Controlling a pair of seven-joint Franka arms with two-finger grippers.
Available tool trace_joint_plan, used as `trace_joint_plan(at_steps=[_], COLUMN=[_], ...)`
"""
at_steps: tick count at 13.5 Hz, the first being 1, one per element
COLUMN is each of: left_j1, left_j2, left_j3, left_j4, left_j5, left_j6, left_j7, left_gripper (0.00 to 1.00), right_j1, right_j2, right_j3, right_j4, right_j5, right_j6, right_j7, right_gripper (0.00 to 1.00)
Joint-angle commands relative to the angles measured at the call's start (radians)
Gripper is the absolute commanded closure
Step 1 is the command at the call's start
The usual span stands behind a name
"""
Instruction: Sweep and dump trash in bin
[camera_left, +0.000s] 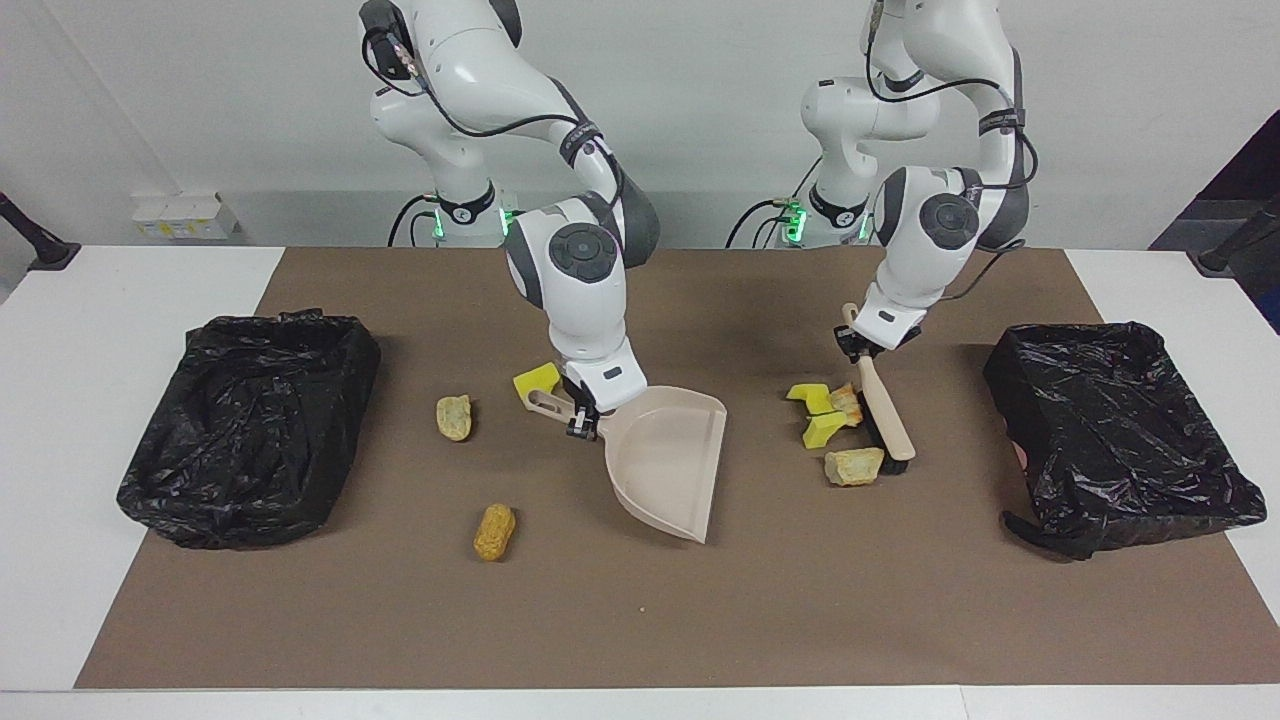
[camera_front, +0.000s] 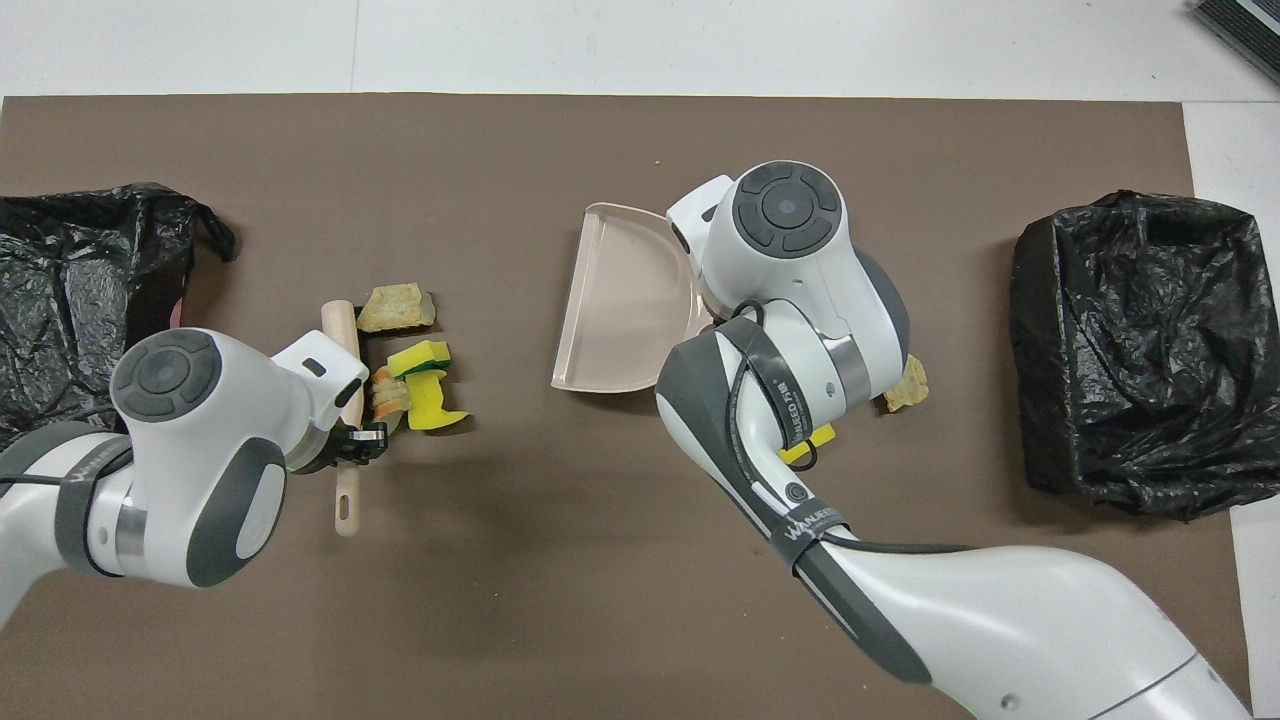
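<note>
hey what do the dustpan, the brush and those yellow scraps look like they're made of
Dustpan: probably plastic, with a smooth, matte beige molded shell. Brush: pale handle of wood or plastic, hard to tell which, with a strip of dark bristles. Yellow scraps: likely sponge foam, with blocky cut edges and a porous look; one shows a green layer from overhead.
</note>
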Motion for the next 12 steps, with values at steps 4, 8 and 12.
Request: trace_joint_plan(at_steps=[4,8,12], left_j1=[-0.129,-0.218,-0.333], left_j2=[-0.012,0.022,0.051], left_j3=[0.013,0.009,0.009], left_j4=[-0.023,0.002,0.069], left_j5=[-0.141,-0.171,-0.174], left_j6=[0.093,0.157,0.178], left_j7=[-0.09,-0.095,-0.102], left_gripper=[1.0,1.0,1.0], right_j1=[-0.021,-0.024,-0.021], right_j2=[-0.014,0.003,0.003], right_j3=[0.008,0.009,0.009], right_j4=[-0.062,-0.062,-0.065], right_j5=[-0.022,-0.02,-0.02], right_j6=[0.062,0.09,0.096], right_j7=[-0.212,-0.247,-0.247], right_gripper=[1.0,1.0,1.0])
